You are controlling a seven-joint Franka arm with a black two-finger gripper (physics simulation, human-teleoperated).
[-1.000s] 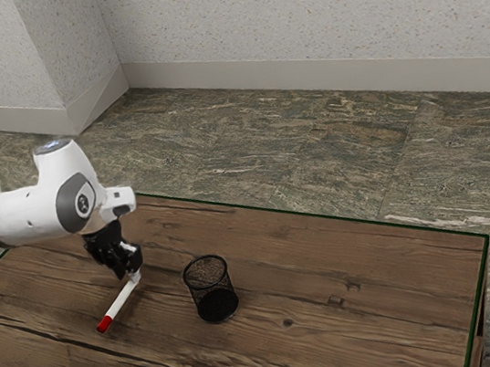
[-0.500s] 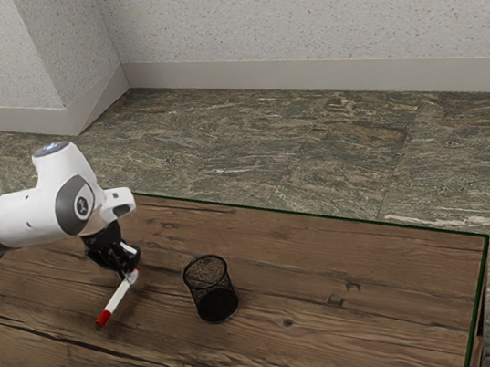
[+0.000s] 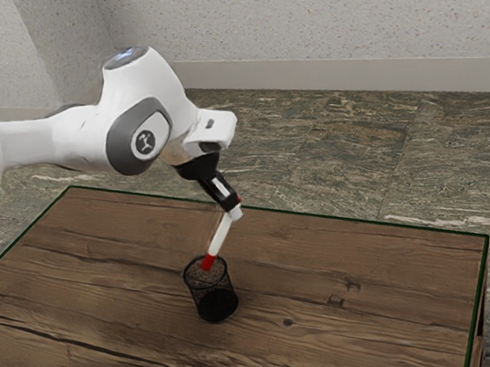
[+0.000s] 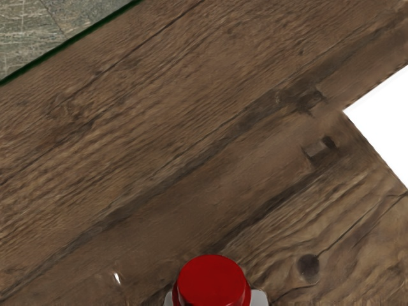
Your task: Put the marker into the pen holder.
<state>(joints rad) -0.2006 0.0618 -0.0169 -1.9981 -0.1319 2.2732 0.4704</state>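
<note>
The black gripper (image 3: 235,213) is over the table toward its far edge, shut on the white marker (image 3: 220,235) near its upper end. The marker slants down toward the exterior view's left, and its red lower end (image 3: 208,263) overlaps the mouth of the black mesh pen holder (image 3: 212,292). Whether that end is inside the rim or above it, I cannot tell. The holder stands upright. In the wrist view, the marker's red end (image 4: 213,282) sits between the pale fingertips of the gripper (image 4: 214,298).
The wooden table (image 3: 366,313) extends around the holder, with a green-edged border. A plain white shape (image 4: 386,124) is at one side of the wrist view. Stone flooring (image 3: 333,152) and pale walls are beyond the table.
My hand has risen and moved toward the exterior view's right, carrying the marker from beside the pen holder to its mouth. The holder stands where it was.
</note>
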